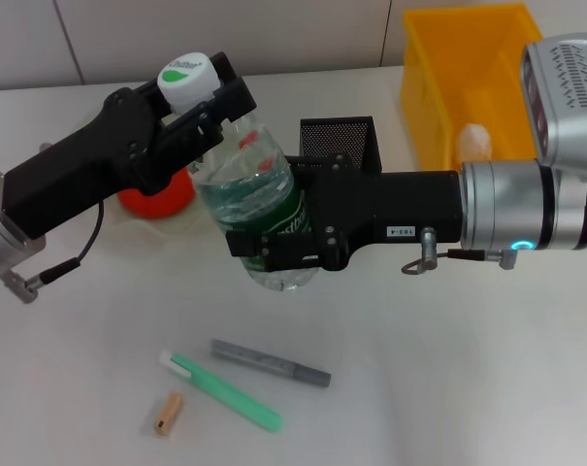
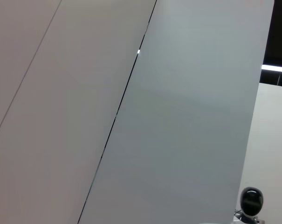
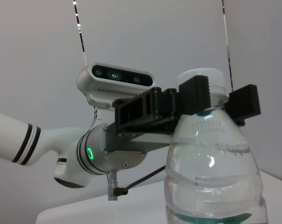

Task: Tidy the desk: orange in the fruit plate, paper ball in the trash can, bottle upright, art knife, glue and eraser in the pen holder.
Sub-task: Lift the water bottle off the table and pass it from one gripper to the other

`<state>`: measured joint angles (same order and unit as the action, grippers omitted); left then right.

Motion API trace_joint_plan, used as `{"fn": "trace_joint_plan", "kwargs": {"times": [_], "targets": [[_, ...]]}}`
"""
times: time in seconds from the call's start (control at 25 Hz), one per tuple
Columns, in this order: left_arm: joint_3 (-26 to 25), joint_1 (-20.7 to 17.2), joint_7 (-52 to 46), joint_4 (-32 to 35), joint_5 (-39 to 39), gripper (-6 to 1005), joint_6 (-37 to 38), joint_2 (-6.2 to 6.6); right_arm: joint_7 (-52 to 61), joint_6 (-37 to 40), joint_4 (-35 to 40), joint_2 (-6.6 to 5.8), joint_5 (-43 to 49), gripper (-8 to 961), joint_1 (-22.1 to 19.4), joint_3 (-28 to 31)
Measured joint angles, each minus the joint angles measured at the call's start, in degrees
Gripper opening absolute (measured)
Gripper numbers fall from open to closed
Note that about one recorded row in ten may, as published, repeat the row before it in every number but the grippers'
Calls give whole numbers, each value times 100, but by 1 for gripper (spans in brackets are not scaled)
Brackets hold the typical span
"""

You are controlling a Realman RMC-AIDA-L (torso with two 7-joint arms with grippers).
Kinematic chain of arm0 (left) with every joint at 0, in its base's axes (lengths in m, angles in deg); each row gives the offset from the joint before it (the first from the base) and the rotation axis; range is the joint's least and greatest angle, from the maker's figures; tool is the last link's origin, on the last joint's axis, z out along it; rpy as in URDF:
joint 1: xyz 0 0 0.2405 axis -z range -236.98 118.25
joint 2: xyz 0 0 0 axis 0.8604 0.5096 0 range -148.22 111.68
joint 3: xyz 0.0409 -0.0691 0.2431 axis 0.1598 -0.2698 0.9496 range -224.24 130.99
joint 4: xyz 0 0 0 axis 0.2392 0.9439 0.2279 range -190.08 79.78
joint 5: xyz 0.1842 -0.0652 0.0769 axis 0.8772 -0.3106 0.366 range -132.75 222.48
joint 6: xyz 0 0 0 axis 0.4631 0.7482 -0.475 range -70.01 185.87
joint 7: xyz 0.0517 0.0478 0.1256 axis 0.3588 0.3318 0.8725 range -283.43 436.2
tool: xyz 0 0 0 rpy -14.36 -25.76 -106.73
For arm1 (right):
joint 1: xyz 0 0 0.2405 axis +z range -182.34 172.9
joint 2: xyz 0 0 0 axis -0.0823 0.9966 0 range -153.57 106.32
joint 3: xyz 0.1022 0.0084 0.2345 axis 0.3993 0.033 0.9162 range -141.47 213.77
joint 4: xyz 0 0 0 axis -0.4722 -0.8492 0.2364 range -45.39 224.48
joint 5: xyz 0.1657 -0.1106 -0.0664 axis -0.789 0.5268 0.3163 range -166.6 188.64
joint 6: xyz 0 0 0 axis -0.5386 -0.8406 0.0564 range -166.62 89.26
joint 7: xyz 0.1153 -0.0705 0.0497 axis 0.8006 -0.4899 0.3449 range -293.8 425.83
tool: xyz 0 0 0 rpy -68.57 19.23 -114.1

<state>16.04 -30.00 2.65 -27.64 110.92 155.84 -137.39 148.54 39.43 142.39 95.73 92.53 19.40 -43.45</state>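
The left gripper point(image 1: 191, 97) reached in from the left and was clamped on the neck of the bottle point(image 1: 259, 199), just under its white cap point(image 1: 185, 78); the right wrist view showed both black fingers point(image 3: 195, 93) pressed against the neck. The bottle was held in the air above the desk point(image 1: 448, 388); its base did not touch the surface. The right gripper point(image 1: 278, 252) came in from the right and closed around the bottle's lower body, at the green label.

Procedure for this step: confirm that the base sits flat before either grip lets go. Release one gripper at a time, opening it fully, and withdraw it sideways so that no finger drags the cap or label. A light bottle tips easily, so a slow retreat is advised.

Behind the left arm, the orange point(image 1: 157, 199) was partly hidden; its plate could not be made out. In the foreground lay the eraser point(image 1: 167, 413), a green stick point(image 1: 225, 391) and a grey stick point(image 1: 271, 363), all apart from the bottle. The pen holder point(image 1: 339, 141) stood behind the right gripper. The trash can point(image 1: 443, 97) at the far right held the paper ball point(image 1: 473, 141).

The desk was plain white and smooth. A pale panelled wall point(image 1: 225, 34) rose behind it.
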Motion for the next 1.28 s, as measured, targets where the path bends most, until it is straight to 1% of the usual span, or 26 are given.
{"fn": "trace_joint_plan", "kwargs": {"times": [0.48,0.84,1.28], "targets": [[0,20,-13,0,-9,437,-78,-6,152,-20,30,1,36,724,0,-3],[-1,26,-1,1,-63,437,-107,0,215,-6,50,-8,62,776,-38,-3],[-1,26,14,1,-66,437,-150,12,299,136,58,-17,141,777,-84,-3]]}}
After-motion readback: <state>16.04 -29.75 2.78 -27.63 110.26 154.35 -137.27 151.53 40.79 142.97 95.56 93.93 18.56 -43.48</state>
